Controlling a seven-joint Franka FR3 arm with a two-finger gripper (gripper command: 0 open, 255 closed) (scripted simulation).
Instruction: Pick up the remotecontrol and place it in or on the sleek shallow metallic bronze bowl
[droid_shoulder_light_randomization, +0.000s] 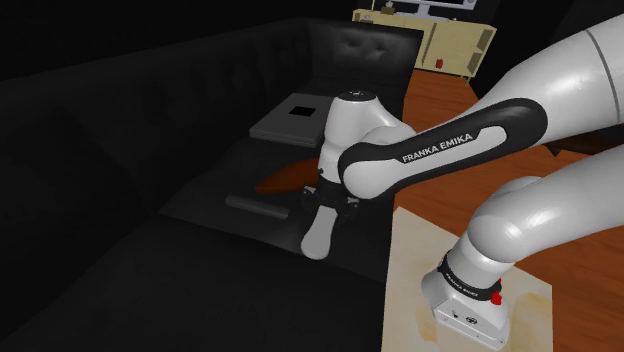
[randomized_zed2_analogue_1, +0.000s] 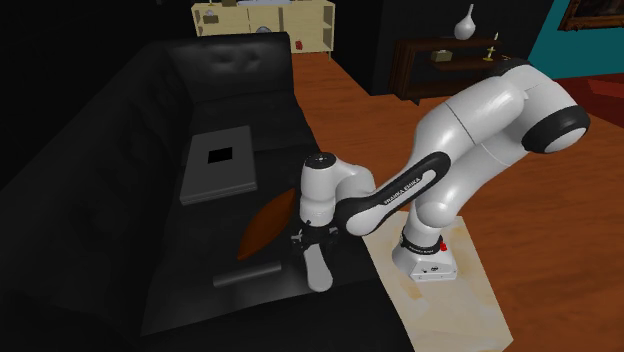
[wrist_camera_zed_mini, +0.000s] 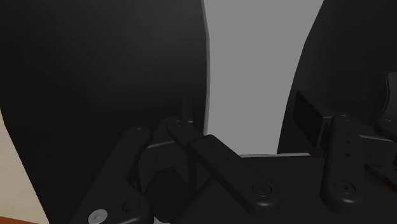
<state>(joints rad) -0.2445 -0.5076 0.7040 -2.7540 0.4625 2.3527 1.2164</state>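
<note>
Remote control (randomized_zed2_analogue_1: 248, 276), slim light grey bar

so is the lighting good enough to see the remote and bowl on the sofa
shoulder view: dim, the light grey remote stands out clearly from the black sofa, the brown bowl shows less; second exterior view: wood floor well lit, sofa shadowy; wrist view: mostly dark, low contrast

The black sofa (randomized_zed2_analogue_1: 120, 120) looks like smooth, faintly glossy leather, the bowl (randomized_zed2_analogue_1: 265, 225) on it a matt bronze-brown, and the floor (randomized_zed2_analogue_1: 560, 200) beside it polished wood.
</note>
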